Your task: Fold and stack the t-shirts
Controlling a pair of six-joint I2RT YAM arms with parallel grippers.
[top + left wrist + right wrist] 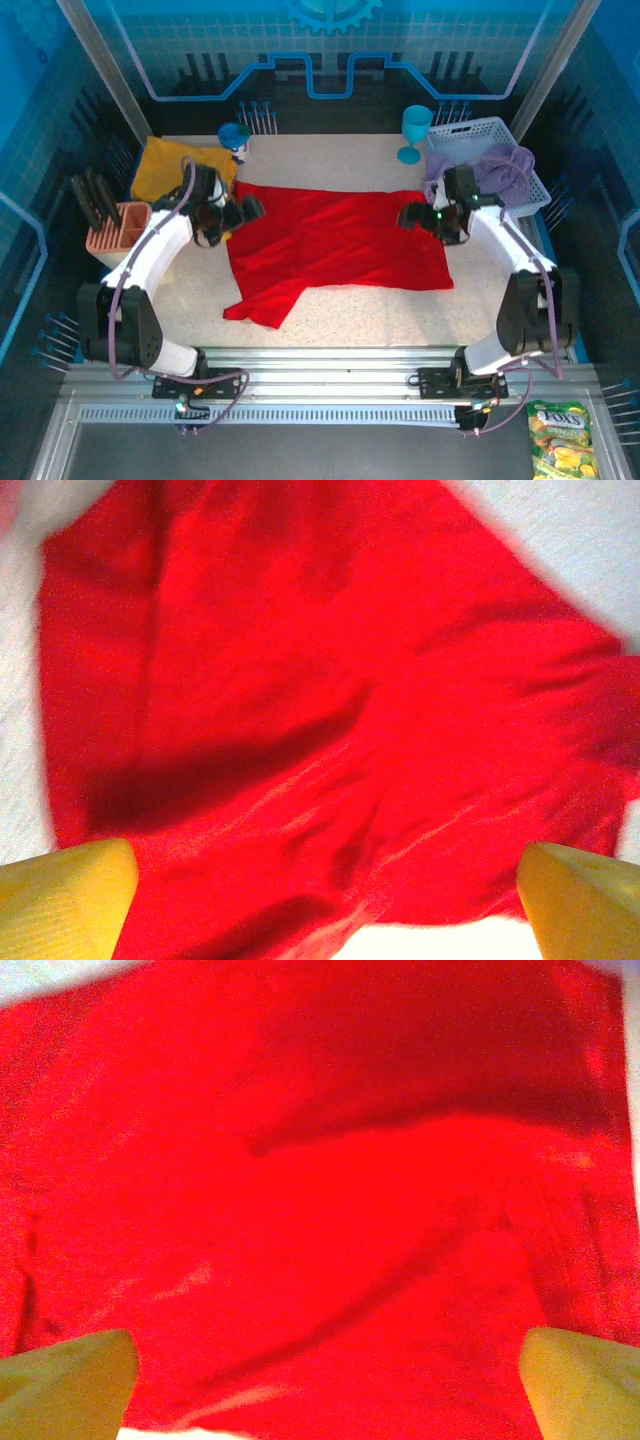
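Observation:
A bright red t-shirt (335,245) lies spread on the table, a sleeve trailing toward the front left. My left gripper (238,215) hovers over the shirt's left edge, jaws wide with nothing between them. In the left wrist view the red t-shirt (330,720) lies under the left gripper (330,900). My right gripper (415,217) stands open above the shirt's right upper part. In the right wrist view the red t-shirt (320,1210) spreads below the right gripper (325,1385), which holds nothing. A lavender t-shirt (500,165) hangs out of the basket. A mustard-yellow one (175,165) lies at the back left.
The white lattice basket (480,135) stands at the back right. A teal goblet (415,130) is beside it and a small blue cup (233,137) sits at the back middle-left. A pink rack (115,228) with dark tools stands at the left edge.

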